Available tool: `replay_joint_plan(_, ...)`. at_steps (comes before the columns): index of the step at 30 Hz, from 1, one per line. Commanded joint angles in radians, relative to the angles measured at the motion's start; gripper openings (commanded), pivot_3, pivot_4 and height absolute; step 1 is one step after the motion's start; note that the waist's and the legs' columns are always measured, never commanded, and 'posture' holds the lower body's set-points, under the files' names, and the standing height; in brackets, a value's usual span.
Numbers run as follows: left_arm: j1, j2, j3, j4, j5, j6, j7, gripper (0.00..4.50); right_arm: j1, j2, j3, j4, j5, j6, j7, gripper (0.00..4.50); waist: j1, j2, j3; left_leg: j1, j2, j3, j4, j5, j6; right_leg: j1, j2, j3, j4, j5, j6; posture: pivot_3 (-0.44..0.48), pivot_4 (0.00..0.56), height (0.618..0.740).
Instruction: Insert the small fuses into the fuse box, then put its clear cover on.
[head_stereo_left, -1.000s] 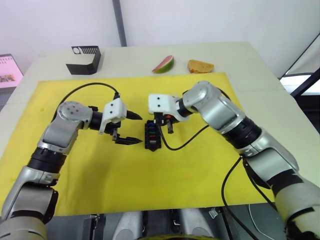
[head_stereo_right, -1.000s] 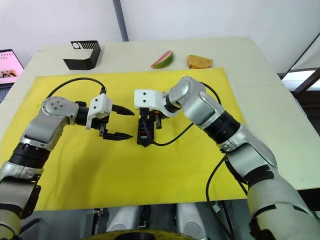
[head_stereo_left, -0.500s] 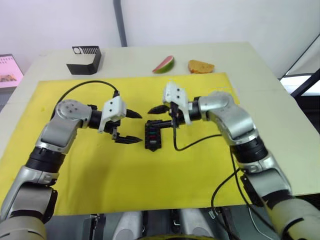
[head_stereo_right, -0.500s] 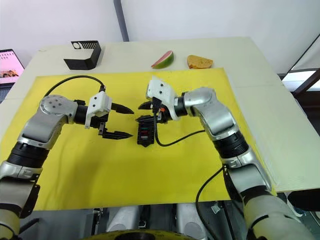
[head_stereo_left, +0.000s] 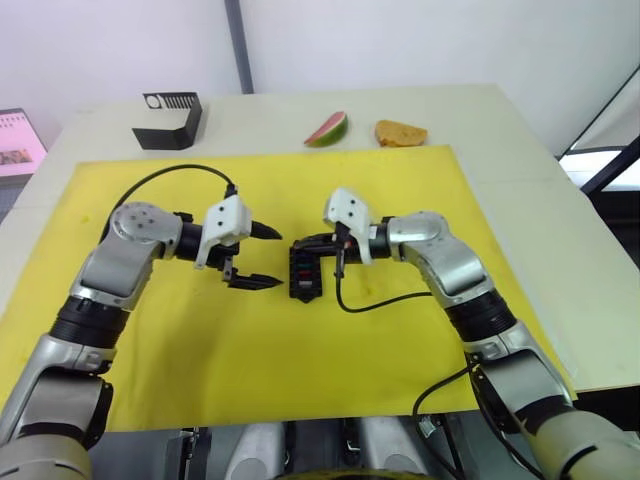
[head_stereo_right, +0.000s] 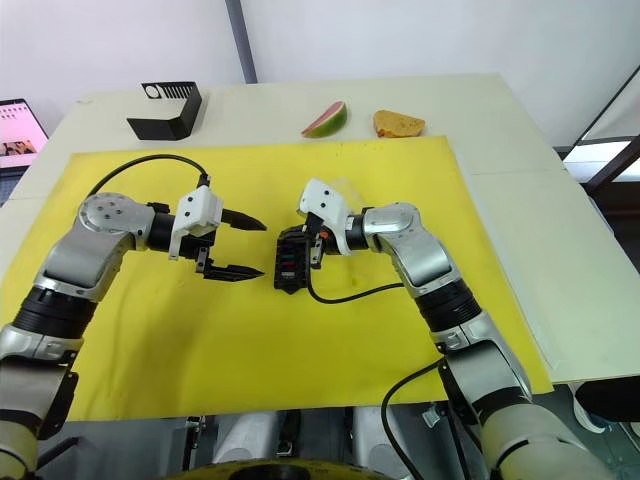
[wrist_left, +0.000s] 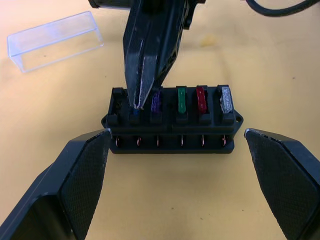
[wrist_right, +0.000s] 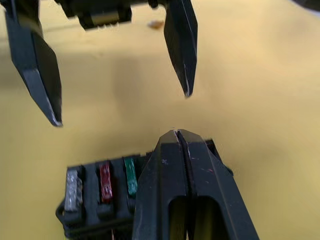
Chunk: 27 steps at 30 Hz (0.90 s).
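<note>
Matt black plastic fuse box (wrist_left: 172, 125) beside glossy clear cover (wrist_left: 54, 40).

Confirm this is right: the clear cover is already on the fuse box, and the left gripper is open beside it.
Wrong about the cover: the left wrist view shows it lying on the mat, apart from the fuse box, whose fuses are uncovered. The left gripper is indeed open beside it.

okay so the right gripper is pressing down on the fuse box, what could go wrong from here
The right gripper is shut, its tips pressing down at a slot beside the purple fuse; a skewed push could jam or tip whatever sits there. The fuse box lies loose on the yellow mat just beyond the open fingertips of the left gripper, so it may slide. The clear cover lies close behind and could get knocked.
</note>
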Motion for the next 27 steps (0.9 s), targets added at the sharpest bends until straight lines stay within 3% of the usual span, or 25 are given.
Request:
replay_joint_plan(1,-0.007,0.005,0.03,-0.008,0.0,-0.018,0.0,4.5,-0.002,-0.017,0.036,-0.016,-0.036,0.018,-0.005,0.03,0.0,0.0,0.0,0.0,0.0,0.0,0.0,0.0,0.0,0.0,0.0,0.0,0.0,0.0,0.0,0.0,0.15,0.74)
replay_joint_plan(10,-0.013,-0.005,0.024,0.015,0.01,-0.043,-0.004,4.5,-0.023,-0.018,0.089,0.018,-0.091,0.1,-0.055,0.03,0.0,0.0,-0.001,0.001,0.0,0.0,0.0,0.0,0.0,0.002,0.0,0.0,0.0,0.0,0.0,0.0,0.15,0.74)
replay_joint_plan(20,0.014,0.023,0.06,0.019,0.008,-0.058,0.012,4.5,-0.018,0.021,-0.012,-0.132,0.044,0.164,-0.054,0.03,0.0,0.0,-0.001,0.001,0.0,0.0,0.0,0.0,0.0,0.001,0.0,0.0,0.0,0.0,0.0,0.0,0.15,0.74)
replay_joint_plan(27,0.058,0.007,0.121,-0.055,-0.013,-0.012,0.11,4.5,0.029,0.047,-0.074,-0.21,0.109,0.034,-0.055,0.03,0.0,0.0,-0.001,0.001,0.0,0.0,0.0,-0.002,0.003,0.001,0.0,0.0,0.0,0.0,0.0,0.0,0.15,0.74)
